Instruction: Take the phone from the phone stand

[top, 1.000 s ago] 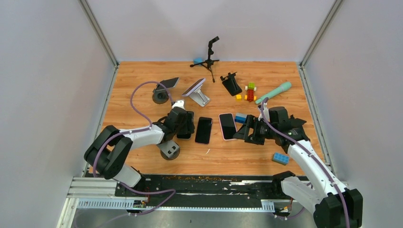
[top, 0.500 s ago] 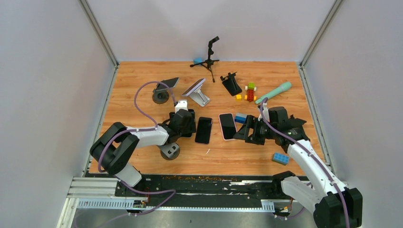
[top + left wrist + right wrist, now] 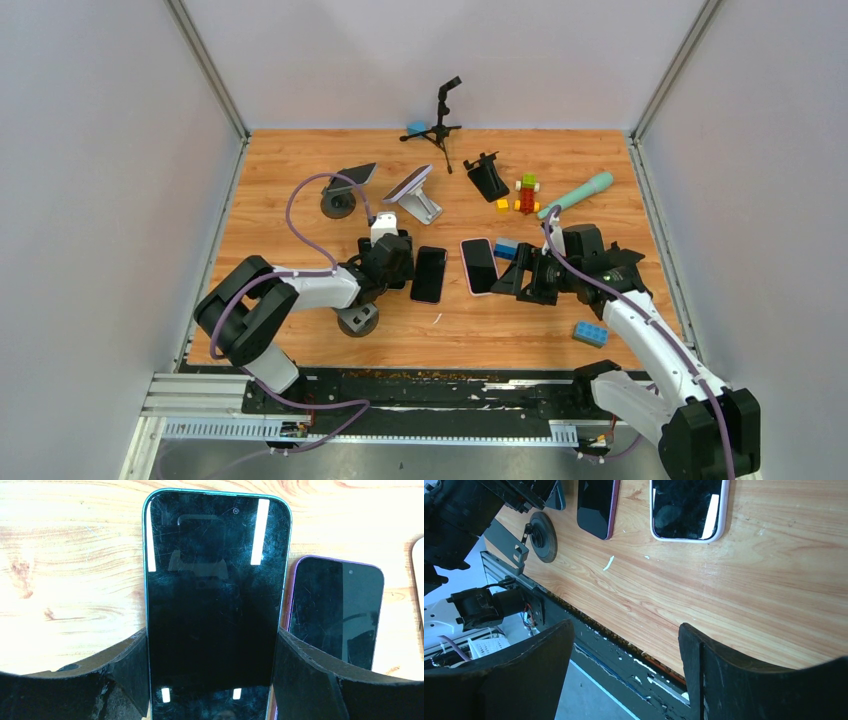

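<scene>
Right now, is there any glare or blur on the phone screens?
Left wrist: bright light strips glare off the teal phone, and its scratches are sharp. Right wrist: a glare strip on the white phone, also in focus. Top external: even light, no screen glare.

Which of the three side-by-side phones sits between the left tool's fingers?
The teal-rimmed black phone, leftmost; the purple-rimmed phone and white-cased phone lie free to its right.

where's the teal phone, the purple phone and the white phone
teal phone (image 3: pixel 215 605): left wrist view, middle of its screen
purple phone (image 3: pixel 335 615): left wrist view, right side of its screen
white phone (image 3: pixel 688 506): right wrist view, top of its screen
</scene>
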